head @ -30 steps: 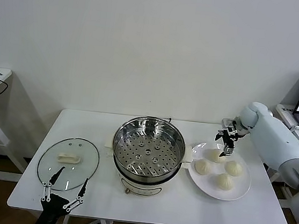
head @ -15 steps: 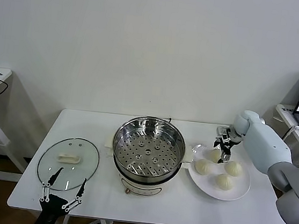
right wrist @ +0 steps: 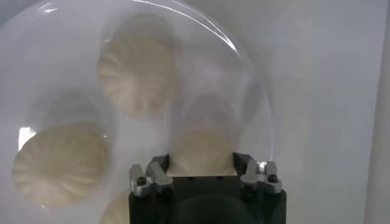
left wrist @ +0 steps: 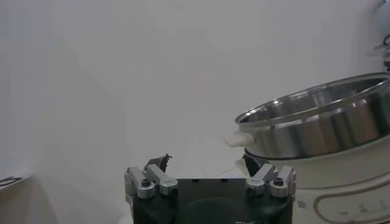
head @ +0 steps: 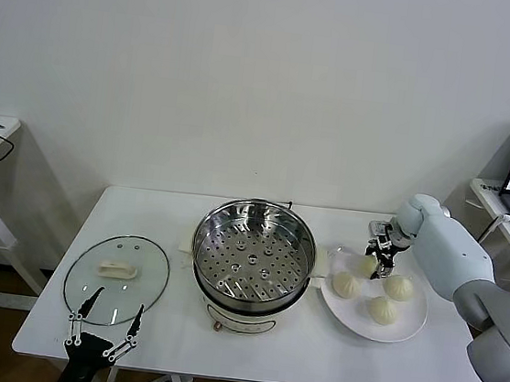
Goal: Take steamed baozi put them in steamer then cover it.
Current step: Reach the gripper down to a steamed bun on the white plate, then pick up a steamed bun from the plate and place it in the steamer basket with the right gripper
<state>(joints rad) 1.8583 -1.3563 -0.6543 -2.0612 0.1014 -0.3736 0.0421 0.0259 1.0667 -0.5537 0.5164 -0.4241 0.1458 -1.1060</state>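
No legible writing; right gripper (head: 375,261) grips baozi (head: 366,264) on plate (head: 410,327)

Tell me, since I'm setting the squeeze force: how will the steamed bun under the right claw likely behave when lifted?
The bun looks puffy and soft, so it probably dents if pinched hard. It seems light for its size. Its rounded shape might roll on the plate if nudged by the right claw.

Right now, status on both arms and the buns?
Right gripper closing on rear baozi on plate. Left gripper open, parked near lid. Steamer uncovered, path clear.
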